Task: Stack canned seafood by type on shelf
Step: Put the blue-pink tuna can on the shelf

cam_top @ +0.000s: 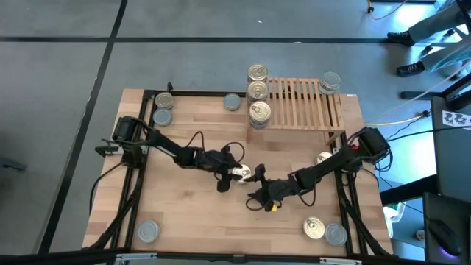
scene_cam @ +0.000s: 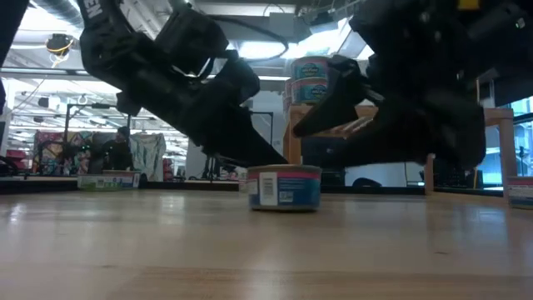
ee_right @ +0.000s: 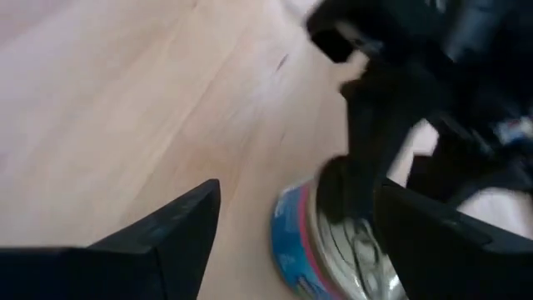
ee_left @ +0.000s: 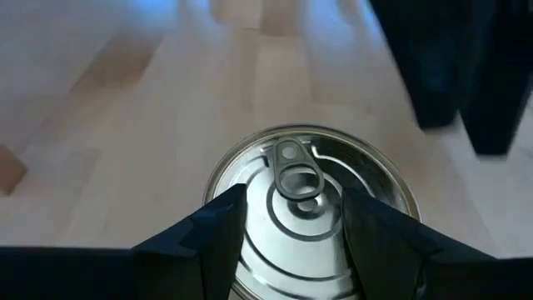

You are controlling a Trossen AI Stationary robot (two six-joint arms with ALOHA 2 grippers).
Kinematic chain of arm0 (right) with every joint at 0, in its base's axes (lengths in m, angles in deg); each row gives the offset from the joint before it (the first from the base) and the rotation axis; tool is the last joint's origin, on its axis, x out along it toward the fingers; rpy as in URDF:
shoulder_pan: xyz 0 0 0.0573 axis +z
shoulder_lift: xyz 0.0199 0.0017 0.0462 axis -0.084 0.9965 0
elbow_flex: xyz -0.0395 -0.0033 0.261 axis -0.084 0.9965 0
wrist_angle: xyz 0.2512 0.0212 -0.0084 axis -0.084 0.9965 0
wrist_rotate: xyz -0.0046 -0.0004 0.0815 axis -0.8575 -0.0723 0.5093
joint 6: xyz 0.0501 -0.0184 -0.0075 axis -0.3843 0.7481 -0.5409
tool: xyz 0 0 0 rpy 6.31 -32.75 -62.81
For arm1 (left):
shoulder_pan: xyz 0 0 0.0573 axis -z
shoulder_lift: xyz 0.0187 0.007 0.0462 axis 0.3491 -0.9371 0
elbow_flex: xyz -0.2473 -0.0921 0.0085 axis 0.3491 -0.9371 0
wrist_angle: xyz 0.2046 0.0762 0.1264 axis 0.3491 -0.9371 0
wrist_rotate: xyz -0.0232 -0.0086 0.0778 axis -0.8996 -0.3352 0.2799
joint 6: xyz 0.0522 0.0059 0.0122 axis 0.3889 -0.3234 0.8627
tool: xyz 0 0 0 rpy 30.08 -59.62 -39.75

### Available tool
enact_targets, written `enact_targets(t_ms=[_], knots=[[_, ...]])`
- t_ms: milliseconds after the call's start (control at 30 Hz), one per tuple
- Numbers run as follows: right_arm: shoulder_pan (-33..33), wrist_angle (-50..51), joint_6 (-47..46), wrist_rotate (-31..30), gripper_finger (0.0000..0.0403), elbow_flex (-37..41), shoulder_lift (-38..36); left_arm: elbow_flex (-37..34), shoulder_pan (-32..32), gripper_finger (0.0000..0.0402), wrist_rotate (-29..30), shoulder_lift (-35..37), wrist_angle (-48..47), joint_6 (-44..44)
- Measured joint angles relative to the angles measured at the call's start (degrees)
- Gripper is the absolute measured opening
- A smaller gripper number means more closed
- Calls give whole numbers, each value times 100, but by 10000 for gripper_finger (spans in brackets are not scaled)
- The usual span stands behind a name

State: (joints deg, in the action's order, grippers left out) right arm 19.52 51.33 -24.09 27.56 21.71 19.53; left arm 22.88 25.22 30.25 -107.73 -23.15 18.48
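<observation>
Mid-counter (cam_top: 184,221) sits my tin (cam_top: 241,172), rigid, slick-walled and light I judge, between the spread left end effector (ee_left: 293,233); right end effector (ee_right: 291,242) gapes beside it, so grip the rim.

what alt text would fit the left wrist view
A round silver metal can with a pull-tab lid stands on the light wooden tabletop, directly below the left tool, whose two dark fingers are spread open over its lid. Part of the other dark arm shows beyond.
</observation>
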Motion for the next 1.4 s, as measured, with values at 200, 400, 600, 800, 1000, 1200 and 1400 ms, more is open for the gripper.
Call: enact_targets(t_ms=[200,400,600,800,1000,1200,1400], knots=[[2,110,1021,-642,288,-27,139,-7,-162,198,-170,-8,136,-617],[-58,521,1394,-933,282,-27,139,-22,-302,198,-333,-20,251,-1104],[-236,513,1398,-1039,282,-27,314,-28,-335,198,-340,-35,368,-1368],[-392,172,1415,-1143,282,-34,557,-33,-340,198,-325,-38,420,-1515],[-490,-82,1407,-1123,267,-34,659,-37,-336,198,-309,-40,435,-1612],[-458,-70,1353,-1215,193,-29,660,-57,-344,198,-272,20,594,-1622],[-33,425,1290,-1596,193,-1,347,-93,-321,198,-339,699,139,-1261]])
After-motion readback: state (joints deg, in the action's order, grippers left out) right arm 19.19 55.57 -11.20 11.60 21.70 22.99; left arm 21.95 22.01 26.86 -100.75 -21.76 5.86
